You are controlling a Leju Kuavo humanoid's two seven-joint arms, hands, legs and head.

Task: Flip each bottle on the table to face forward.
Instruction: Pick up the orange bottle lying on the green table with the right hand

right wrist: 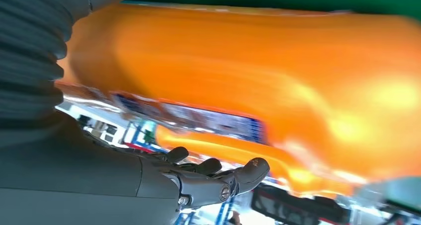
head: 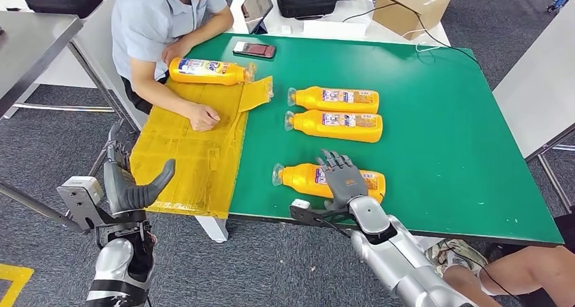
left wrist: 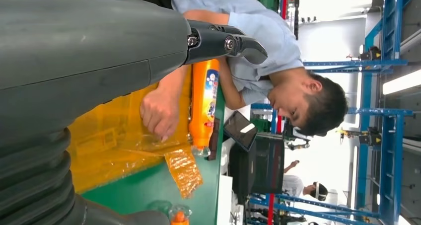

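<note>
Right hand lies spread atop the nearest orange bottle, lying label-up, gripping nothing

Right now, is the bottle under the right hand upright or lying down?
Lying down. The nearest bottle rests on its side on the green table, cap end toward the yellow sheet, with the right hand over it.

The right arm reaches forward from the near right, its right hand laid palm-down with fingers spread and extended, while the left arm hangs near the left, its left hand loosely open, thumb jutting right, holding nothing.
</note>
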